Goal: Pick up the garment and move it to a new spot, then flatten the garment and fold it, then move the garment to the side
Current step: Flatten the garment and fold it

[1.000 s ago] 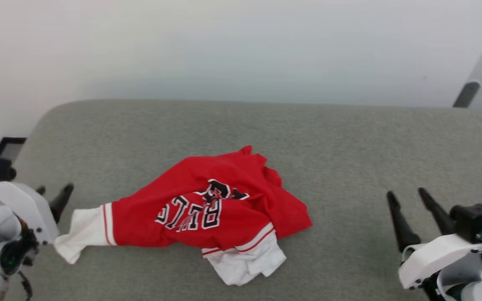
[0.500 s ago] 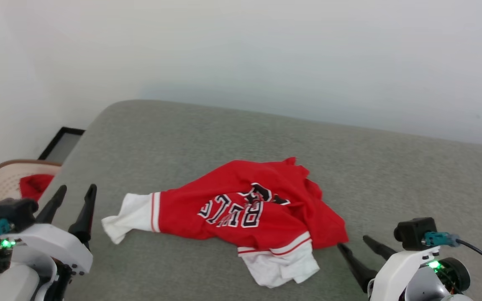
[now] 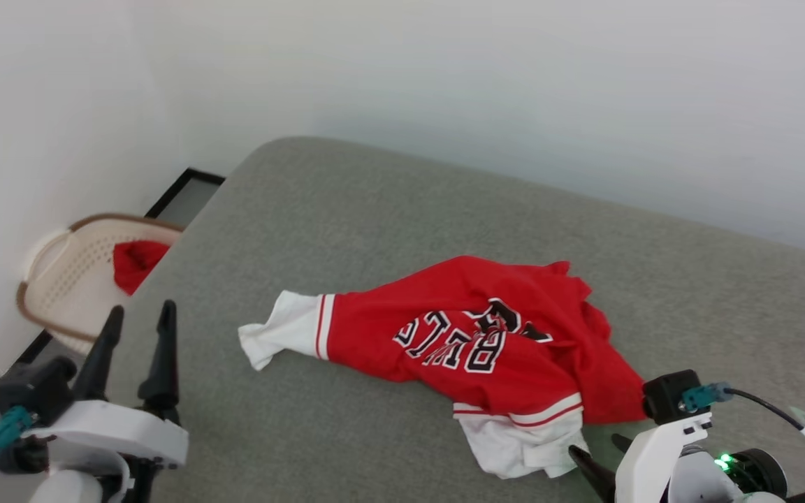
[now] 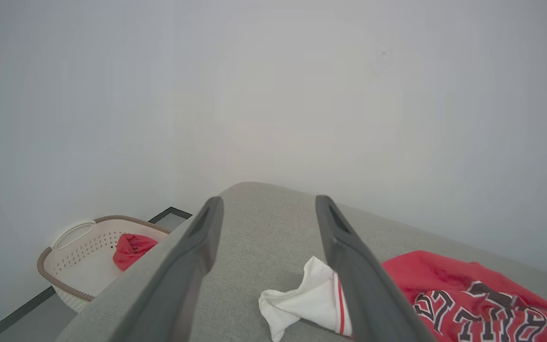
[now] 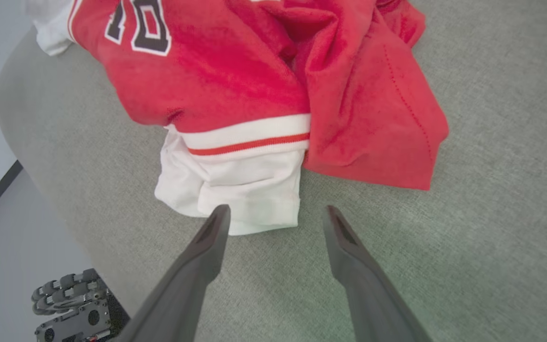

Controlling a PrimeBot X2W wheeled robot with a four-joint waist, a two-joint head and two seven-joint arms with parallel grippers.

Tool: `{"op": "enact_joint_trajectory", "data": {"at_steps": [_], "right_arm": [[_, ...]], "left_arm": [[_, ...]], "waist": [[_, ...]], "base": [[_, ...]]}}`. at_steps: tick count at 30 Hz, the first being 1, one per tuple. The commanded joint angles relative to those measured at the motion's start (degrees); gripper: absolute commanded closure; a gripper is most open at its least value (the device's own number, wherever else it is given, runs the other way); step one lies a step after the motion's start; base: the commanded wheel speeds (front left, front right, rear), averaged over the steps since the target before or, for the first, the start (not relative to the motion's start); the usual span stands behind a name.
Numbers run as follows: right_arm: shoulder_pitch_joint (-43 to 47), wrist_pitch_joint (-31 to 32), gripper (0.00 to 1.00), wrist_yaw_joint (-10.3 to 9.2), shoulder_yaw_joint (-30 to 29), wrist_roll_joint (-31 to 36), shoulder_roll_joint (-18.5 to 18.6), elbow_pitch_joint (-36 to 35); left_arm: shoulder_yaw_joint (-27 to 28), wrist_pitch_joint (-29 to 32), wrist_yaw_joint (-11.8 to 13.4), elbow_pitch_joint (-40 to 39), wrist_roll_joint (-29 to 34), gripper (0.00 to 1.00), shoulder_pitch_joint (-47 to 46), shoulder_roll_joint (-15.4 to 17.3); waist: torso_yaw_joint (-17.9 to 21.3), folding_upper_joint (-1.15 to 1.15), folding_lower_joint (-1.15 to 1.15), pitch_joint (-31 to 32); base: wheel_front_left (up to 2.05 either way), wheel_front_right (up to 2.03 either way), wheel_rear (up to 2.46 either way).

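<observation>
Garment: the red shirt is seen lying crumpled on the grey upholstered surface, right of middle and close to the near edge. Its black lettering is read upside down from the head view.
Sleeves: one white sleeve is stretched out toward the robot's left. The other white sleeve is bunched under the red-striped trim at the near side.
Left gripper: the left gripper is held wide open at the surface's left edge, and nothing is gripped. It is well apart from the shirt.
Right gripper: the right gripper is spread wide with nothing clamped. Its fingertips are set right at the hem of the bunched sleeve, one of them over the white cloth. Contact cannot be judged.
Basket: a cream perforated laundry basket with a brown rim is spotted on the floor beyond the left edge. A small red cloth is lying inside it.
Below: a wheeled base is glimpsed beside the surface in the right wrist view.
</observation>
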State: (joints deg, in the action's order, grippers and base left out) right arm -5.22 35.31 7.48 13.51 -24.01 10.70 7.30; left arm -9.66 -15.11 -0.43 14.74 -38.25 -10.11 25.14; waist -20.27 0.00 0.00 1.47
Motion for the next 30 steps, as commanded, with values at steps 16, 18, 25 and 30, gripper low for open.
{"op": "enact_joint_trajectory", "data": {"at_steps": [16,18,25,30], "right_arm": [[-5.26,0.45,1.00,0.02,2.44,3.21,-0.07,9.51],[-6.14,0.19,1.00,-0.01,2.25,2.65,0.51,9.78],[-9.26,3.39,1.00,-0.01,1.20,0.53,4.34,6.42],[-10.22,7.65,1.00,-0.01,-1.74,-0.21,8.40,1.72]], "left_arm": [[11.04,0.00,-6.67,1.04,10.39,0.00,0.19,-11.50],[12.04,0.00,-6.78,1.10,10.95,0.00,0.20,-12.07],[14.41,0.00,-7.06,0.66,12.01,0.00,1.53,-12.78],[14.55,0.00,-7.09,-0.11,11.40,0.00,3.20,-12.16]], "waist": [[-4.99,0.00,0.00,-6.42],[-4.69,0.00,0.00,-6.39],[-2.54,0.00,0.00,-5.35],[-0.24,0.00,0.00,-4.19]], "base": [[0.00,0.00,0.00],[0.00,0.00,0.00],[0.00,0.00,0.00],[0.00,0.00,0.00]]}}
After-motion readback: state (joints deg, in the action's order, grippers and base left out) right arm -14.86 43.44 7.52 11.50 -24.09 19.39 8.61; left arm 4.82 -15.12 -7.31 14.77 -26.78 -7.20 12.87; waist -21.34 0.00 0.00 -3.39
